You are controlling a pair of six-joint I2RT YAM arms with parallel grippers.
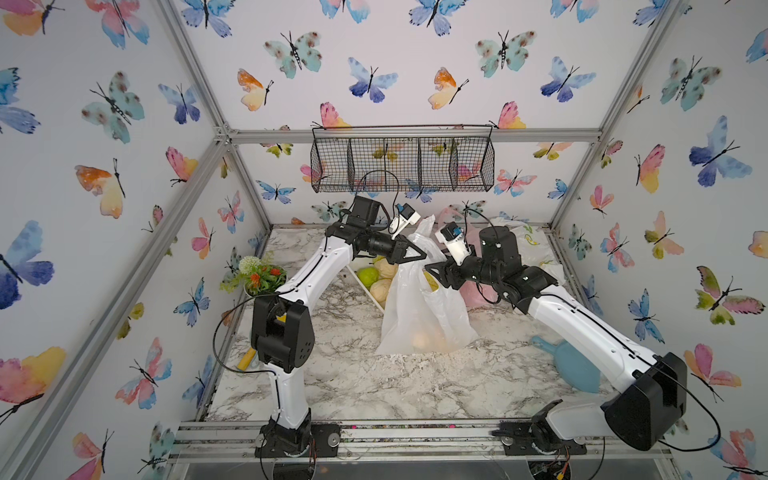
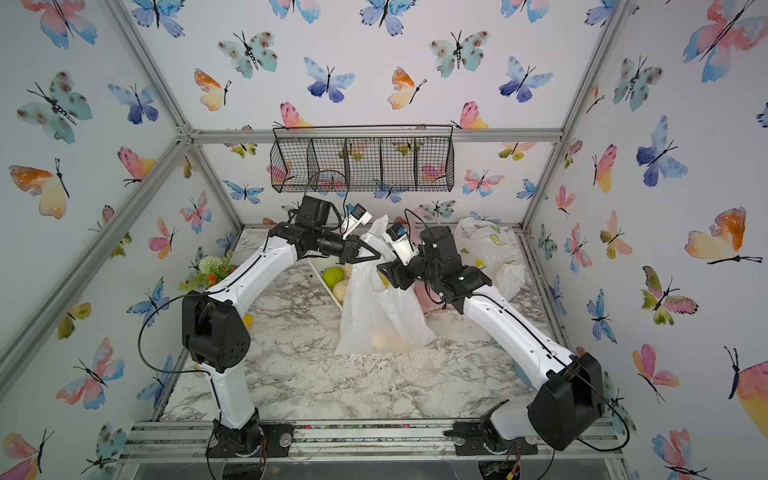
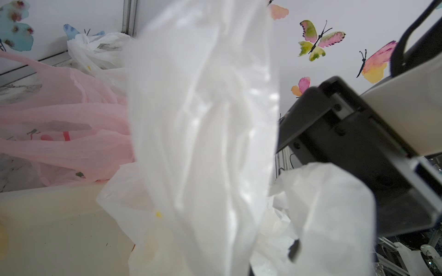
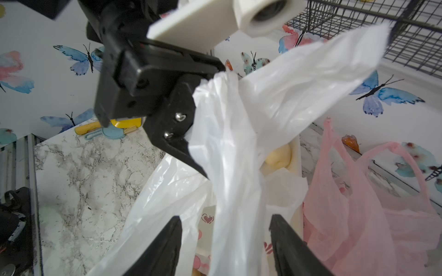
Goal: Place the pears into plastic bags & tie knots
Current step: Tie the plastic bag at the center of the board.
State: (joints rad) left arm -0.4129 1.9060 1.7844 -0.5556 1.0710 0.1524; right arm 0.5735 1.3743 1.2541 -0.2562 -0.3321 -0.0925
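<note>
Right gripper (image 4: 226, 218) sits spread at the bottom of its wrist view; the handle (image 4: 229, 148) of the white bag (image 1: 419, 316) runs upright between its fingers. Left gripper (image 1: 420, 255), just above centre in a top view, pinches that handle higher up. Pears (image 1: 422, 340) lie in the bag, below centre. Right gripper looks nearer the free stretch.

Bag handle (image 4: 227, 143) within right end effector (image 4: 226, 217)

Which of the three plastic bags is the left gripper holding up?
The white bag with red heart doodles, upright mid-table: the left gripper is shut on its handle. The pink bag and the lemon-print bag lie slumped, ungripped.
</note>
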